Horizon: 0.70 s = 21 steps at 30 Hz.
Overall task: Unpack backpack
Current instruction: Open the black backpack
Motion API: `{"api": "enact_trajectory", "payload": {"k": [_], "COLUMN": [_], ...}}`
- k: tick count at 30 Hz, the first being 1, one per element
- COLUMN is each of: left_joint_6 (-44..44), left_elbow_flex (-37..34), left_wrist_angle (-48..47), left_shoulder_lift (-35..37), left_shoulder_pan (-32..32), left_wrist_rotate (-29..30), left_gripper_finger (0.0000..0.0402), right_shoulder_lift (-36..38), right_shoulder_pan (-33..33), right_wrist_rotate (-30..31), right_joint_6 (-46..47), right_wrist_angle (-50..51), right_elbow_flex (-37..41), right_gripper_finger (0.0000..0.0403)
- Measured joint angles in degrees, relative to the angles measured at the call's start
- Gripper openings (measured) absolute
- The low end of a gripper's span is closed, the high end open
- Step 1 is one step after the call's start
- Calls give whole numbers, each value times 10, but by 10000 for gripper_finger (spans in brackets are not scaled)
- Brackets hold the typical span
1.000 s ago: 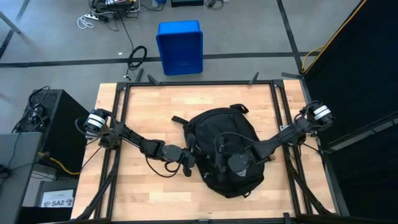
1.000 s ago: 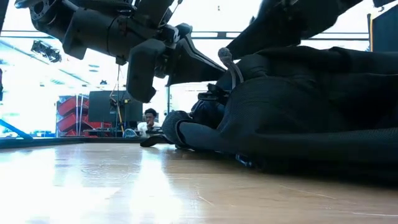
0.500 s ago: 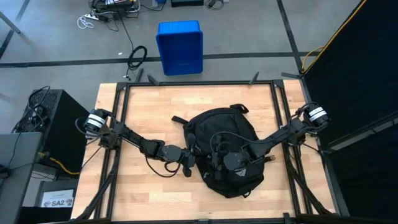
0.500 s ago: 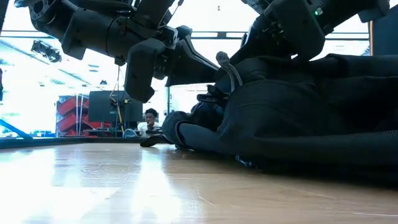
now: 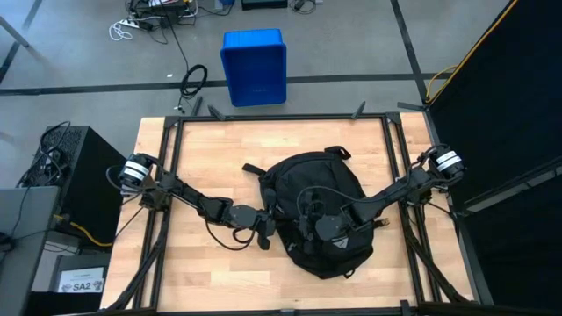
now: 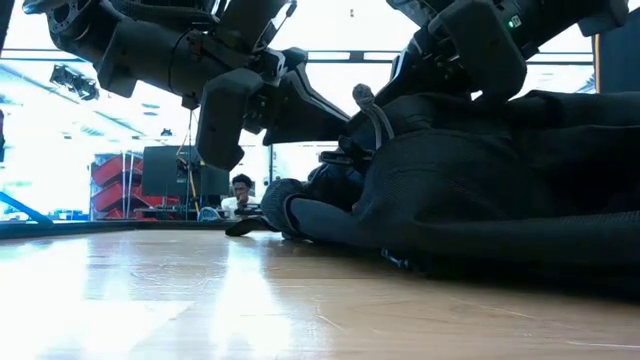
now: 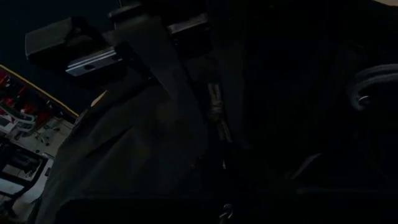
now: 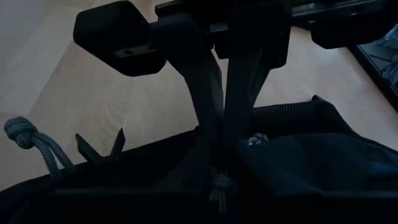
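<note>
backpack (image 5: pixel 318 211) sitting mid-desk, nearer the right edge, bare wood all round | left gripper (image 5: pixel 274 218) clamping shut on its left side | right gripper (image 8: pixel 217 146) pinching its zipper cord (image 8: pixel 219 185)

Left arm reaches from the table's left edge toward the centre, elbow low, wrist near level. Left gripper (image 5: pixel 274 219) with fingers closed together, set against the left flank of the large black fabric backpack (image 5: pixel 329 180).

Right arm reaches from the right edge inward, forearm angled down. Right gripper (image 8: pixel 221 168) sits over the backpack's top, fingers (image 8: pixel 205 93) nearly touching, pinched on a cord pull.
</note>
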<state>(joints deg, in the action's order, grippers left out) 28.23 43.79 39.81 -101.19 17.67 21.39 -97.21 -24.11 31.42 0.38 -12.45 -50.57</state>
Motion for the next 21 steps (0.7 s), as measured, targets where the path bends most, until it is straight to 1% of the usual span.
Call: {"api": "enact_trajectory", "payload": {"k": [8,11,16,18,21], "left_joint_6": [0,0,0,0,0], "left_elbow_flex": [0,0,0,0,0], "left_wrist_angle": [-4,-4,-6,-6,-6], "left_shoulder_lift": [0,0,0,0,0], "left_shoulder_pan": [0,0,0,0,0], "left_wrist_rotate": [0,0,0,0,0], "left_gripper_finger": [0,0,0,0,0], "right_shoulder_lift": [0,0,0,0,0], "right_shoulder_pan": [-13,-13,-13,-13,-13], "right_wrist_rotate": [-2,-4,-5,-6,-6], "right_joint_6": [-1,0,11,11,10], "right_wrist_angle": [2,6,20,22,22], "right_elbow_flex": [0,0,0,0,0], "right_gripper_finger": [142,168,181,176,156]}}
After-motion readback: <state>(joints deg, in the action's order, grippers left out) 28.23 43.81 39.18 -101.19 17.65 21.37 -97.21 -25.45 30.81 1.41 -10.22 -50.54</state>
